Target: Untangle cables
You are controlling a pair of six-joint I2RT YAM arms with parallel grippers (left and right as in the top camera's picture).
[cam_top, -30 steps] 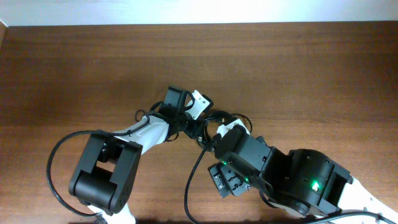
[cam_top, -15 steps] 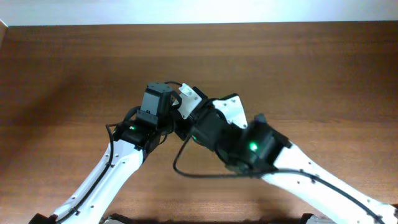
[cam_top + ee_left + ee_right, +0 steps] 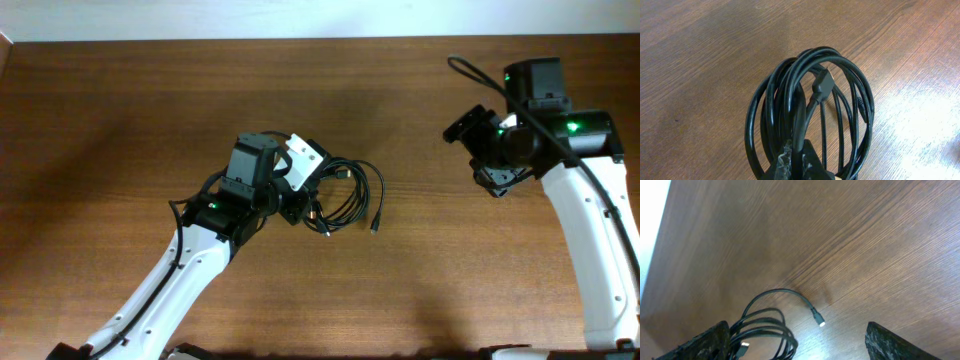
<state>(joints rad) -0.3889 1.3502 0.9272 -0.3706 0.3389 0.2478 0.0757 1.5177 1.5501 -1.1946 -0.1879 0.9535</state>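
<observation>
The cables point(image 3: 345, 195) are a coil of thin black cords near the middle of the brown table point(image 3: 120, 110), one plug end point(image 3: 374, 227) trailing to the right. My left gripper point(image 3: 297, 207) is shut on the coil's left side. In the left wrist view the coil point(image 3: 810, 100) stands up from my fingers point(image 3: 799, 162), a plug point(image 3: 823, 82) showing inside the loops. My right gripper point(image 3: 492, 168) is open and empty, raised far right of the coil. The right wrist view shows the coil point(image 3: 765, 330) and the loose plug point(image 3: 818, 320) between the wide-apart fingers point(image 3: 797, 340).
A thick black wire point(image 3: 470, 72) runs along my right arm at the upper right. A pale wall strip point(image 3: 320, 18) borders the table's far edge.
My right arm has swung away from the coil, from over the table's middle to the far upper right. The coil now lies exposed beside my left gripper, which stays shut on it.
</observation>
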